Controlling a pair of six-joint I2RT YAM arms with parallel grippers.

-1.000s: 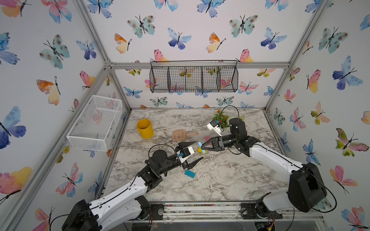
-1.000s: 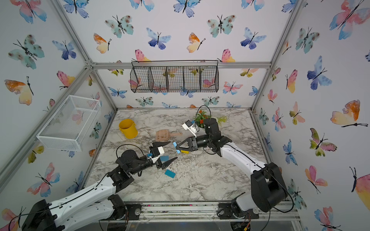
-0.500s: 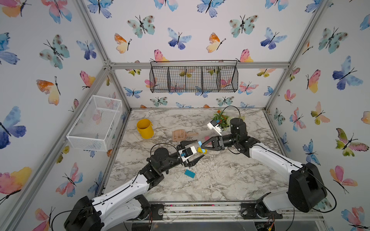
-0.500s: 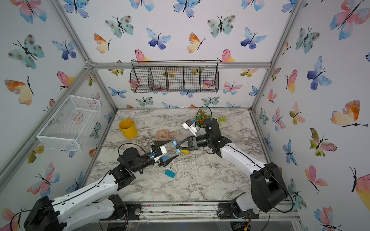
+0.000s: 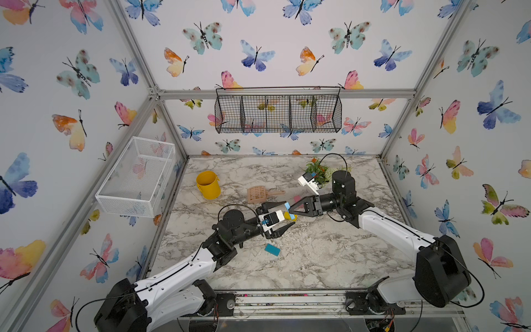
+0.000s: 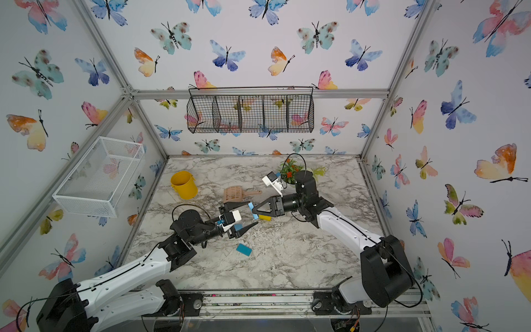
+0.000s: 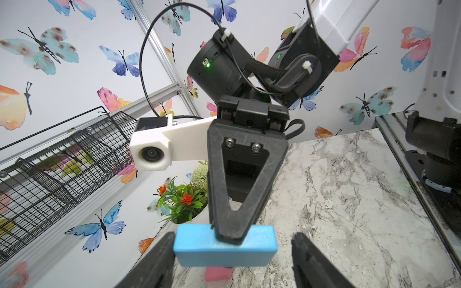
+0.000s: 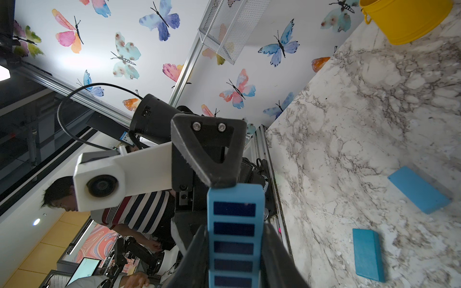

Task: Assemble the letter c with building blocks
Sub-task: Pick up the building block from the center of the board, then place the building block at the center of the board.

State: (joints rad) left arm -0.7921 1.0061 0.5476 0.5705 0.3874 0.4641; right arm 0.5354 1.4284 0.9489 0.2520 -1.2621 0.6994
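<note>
Pinching a light blue rectangular block with a dark slotted face [image 7: 197,243] aloft in the clenched right gripper [image 8: 235,251]. Bracketing it with the parted left gripper [image 7: 230,264], one finger [image 7: 157,261] touching its end, the other apart. Risking a drop or twist if releasing before clamping. Lying below on the white marble table [image 5: 330,258]: small yellow block [image 5: 290,217], pink block [image 5: 297,198], and a flat teal block [image 5: 272,249] apart, obstructing nothing.

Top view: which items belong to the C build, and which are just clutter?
For the job:
slotted light blue block, held in the right gripper
plain light blue block
teal block
yellow block
pink block

Just lying about:
yellow bucket
peach scoop
potted plant
white mesh basket
black wire basket
</note>
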